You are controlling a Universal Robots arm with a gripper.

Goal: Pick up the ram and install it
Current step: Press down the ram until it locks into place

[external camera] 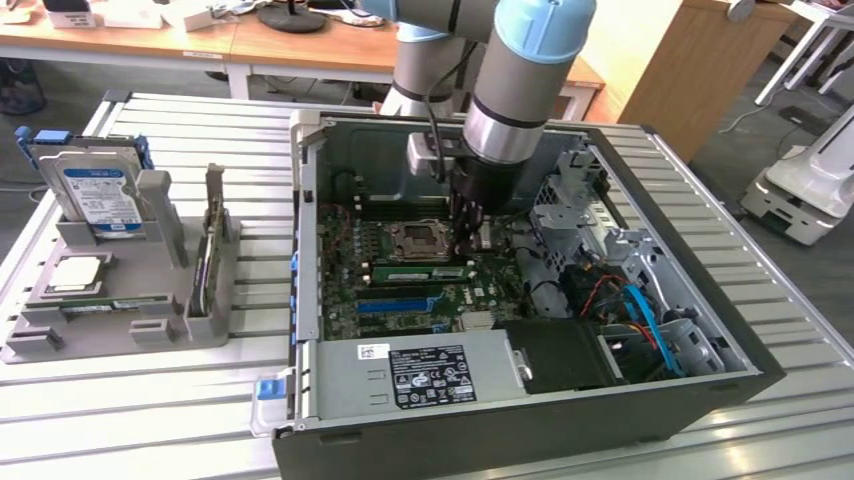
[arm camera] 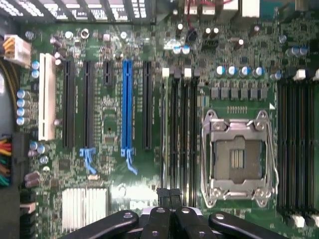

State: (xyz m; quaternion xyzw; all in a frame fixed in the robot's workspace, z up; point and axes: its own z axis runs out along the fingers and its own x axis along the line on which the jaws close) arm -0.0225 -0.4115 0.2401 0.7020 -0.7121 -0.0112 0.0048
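The ram (external camera: 420,270) is a long green stick standing on edge along the memory slots, just in front of the empty processor socket (external camera: 416,240) inside the open computer case. My gripper (external camera: 467,250) hangs straight down over the end of the stick at the exterior view's right, fingers shut with nothing between them. Whether the tips touch the ram I cannot tell. In the wrist view the shut black fingertips (arm camera: 169,193) sit over the ends of the memory slots (arm camera: 179,129), beside the socket (arm camera: 238,157).
The case walls (external camera: 310,230) and the drive cage (external camera: 587,200) hem in the board. The power supply (external camera: 414,375) sits near the front edge. On the exterior view's left a grey holder (external camera: 120,330) carries a hard drive (external camera: 100,195) and a silver processor chip (external camera: 74,272).
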